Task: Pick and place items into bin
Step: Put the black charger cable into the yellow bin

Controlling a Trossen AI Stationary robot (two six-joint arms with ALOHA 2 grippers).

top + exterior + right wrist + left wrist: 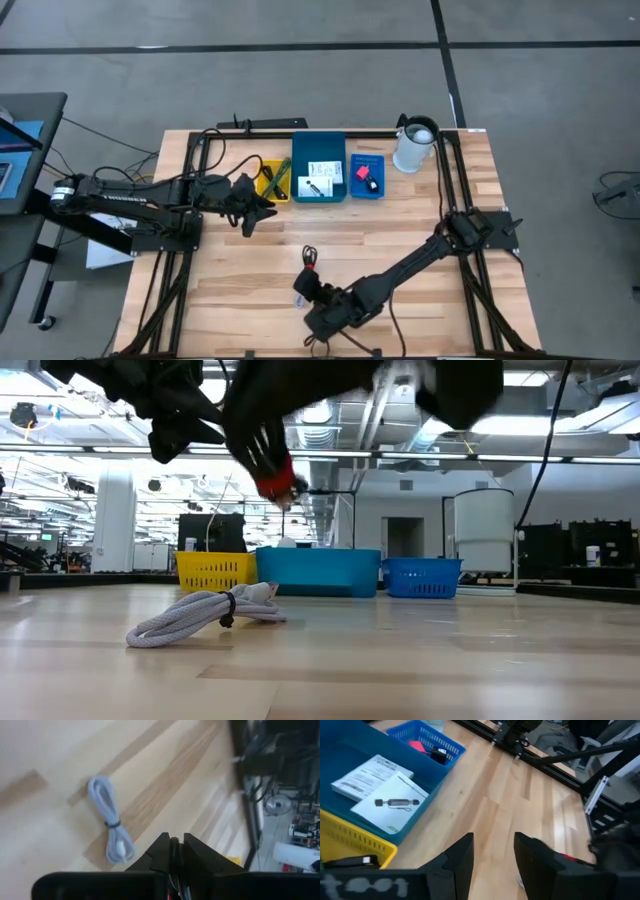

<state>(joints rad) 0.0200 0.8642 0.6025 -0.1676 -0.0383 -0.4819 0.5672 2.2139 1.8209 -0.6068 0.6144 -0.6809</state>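
Here the right gripper (176,845) pinches a thin dark cable; the left gripper (492,851) is partly open, empty.

Low view: my right claw (275,478) blurred, held red-tipped thing unreadable. Print on cards (380,790) too small. Yellow bin (355,845) cut off.

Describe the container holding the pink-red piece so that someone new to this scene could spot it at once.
Along the far edge of the wooden table runs a row of three containers, ending beside a white jug. The blue basket is the one nearest the jug. It is smaller than the teal bin, darker than the yellow basket, and holds a pink-red piece and a small black object.
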